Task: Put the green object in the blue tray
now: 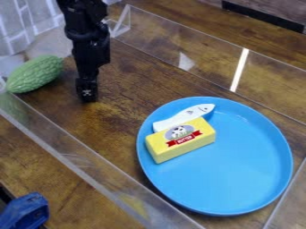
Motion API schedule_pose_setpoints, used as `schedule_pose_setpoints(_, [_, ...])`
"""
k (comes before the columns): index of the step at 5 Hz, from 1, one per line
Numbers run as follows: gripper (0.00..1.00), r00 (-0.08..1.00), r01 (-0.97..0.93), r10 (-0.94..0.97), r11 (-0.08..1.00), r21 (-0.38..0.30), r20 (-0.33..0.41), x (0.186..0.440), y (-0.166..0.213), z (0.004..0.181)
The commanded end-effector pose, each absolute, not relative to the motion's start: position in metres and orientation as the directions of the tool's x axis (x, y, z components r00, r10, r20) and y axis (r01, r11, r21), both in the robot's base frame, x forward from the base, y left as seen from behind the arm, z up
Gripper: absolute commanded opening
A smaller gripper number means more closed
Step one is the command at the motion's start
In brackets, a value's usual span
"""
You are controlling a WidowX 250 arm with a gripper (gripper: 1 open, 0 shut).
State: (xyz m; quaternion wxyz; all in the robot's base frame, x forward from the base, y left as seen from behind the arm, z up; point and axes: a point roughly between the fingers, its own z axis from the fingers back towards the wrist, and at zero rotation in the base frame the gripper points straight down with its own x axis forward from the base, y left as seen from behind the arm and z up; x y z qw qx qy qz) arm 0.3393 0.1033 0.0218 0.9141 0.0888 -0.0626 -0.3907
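The green object (36,73), a bumpy oval thing like a gourd, lies at the left edge on the clear sheet over the wooden table. The blue tray (245,170), a round plate, sits at the lower right. It holds a yellow block with a red and white label (181,139) and a white fish-shaped piece. My black gripper (86,93) points down at the table, just right of the green object and apart from it. Its jaws are open with nothing between them.
A clear acrylic sheet (143,54) with raised edges covers the wooden table. A blue object (24,213) shows at the bottom left corner. White cloth (24,27) hangs at the top left behind the arm.
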Motion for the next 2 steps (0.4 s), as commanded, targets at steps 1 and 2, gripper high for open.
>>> schedule_pose_setpoints(1, [1.00,0.659,0.721,-0.749,0.654,0.230,0.066,0.334,0.117,0.037])
schedule_pose_setpoints(2, [1.00,0.635,0.738,-0.769,0.633,0.233,0.077,0.326,0.138,0.050])
